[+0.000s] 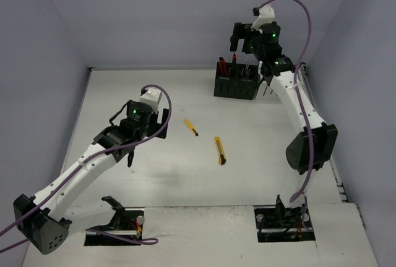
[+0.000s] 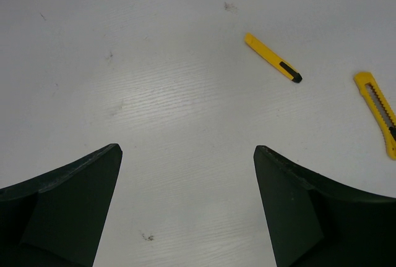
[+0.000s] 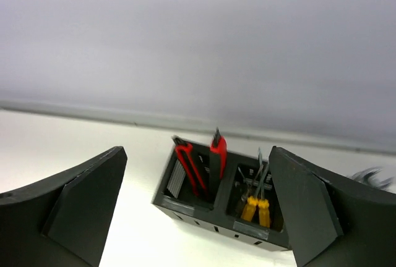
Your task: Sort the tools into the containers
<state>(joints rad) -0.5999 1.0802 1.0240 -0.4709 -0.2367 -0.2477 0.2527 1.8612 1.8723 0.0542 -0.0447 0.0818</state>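
near side of black box (image 1: 236,81): open table (image 1: 154,174), two yellow knives (image 1: 191,127) lying apart
box top: red knives (image 3: 201,162) stick up
behind box: wall (image 1: 185,20) close

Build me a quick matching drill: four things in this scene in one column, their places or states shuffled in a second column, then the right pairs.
1. red-and-black utility knives
2. orange-handled screwdrivers
3. yellow plastic utility knives
4. left gripper

A. open above a bare part of the white table
B. standing in the right compartment of the slotted black box, as the right wrist view shows it
C. lying flat on the table, apart
D. standing in that box's left compartment

Pairs: 1-D, 2-B, 3-C, 4-A
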